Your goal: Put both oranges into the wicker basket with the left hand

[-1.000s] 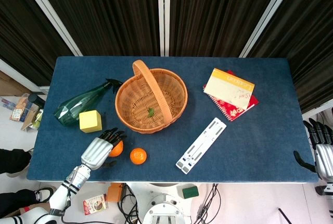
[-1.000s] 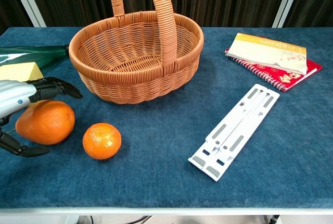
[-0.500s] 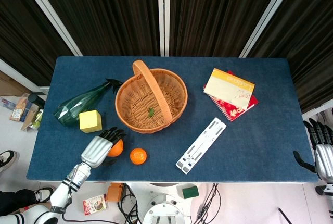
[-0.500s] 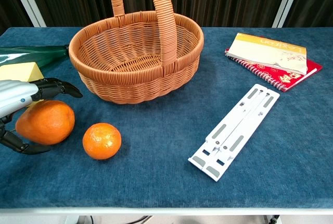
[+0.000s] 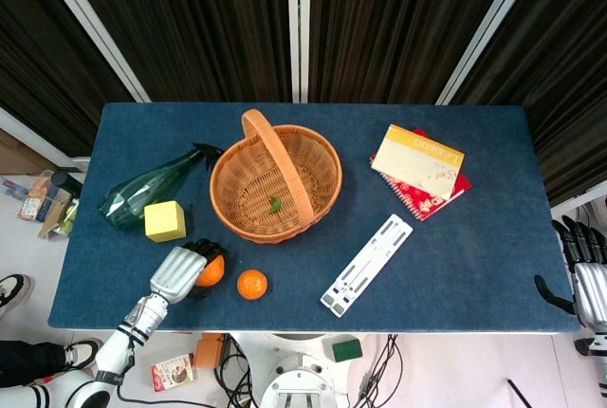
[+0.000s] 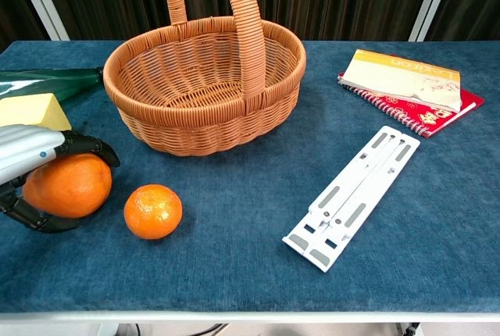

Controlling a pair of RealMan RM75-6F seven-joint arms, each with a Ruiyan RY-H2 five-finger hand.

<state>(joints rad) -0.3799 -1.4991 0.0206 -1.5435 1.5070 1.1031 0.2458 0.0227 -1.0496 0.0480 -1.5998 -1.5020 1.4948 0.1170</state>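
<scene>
From above, your left hand (image 5: 182, 272) has curled its fingers down over the larger orange (image 5: 211, 269), just below the wicker basket (image 5: 275, 183). At chest level, the fingers (image 6: 90, 148) now wrap it, so you may lift; the smaller orange (image 6: 153, 211) waits beside.

Robot lab: blue-cloth table (image 5: 474, 266), black curtains (image 5: 389, 19), floor cables (image 5: 384, 370).
</scene>
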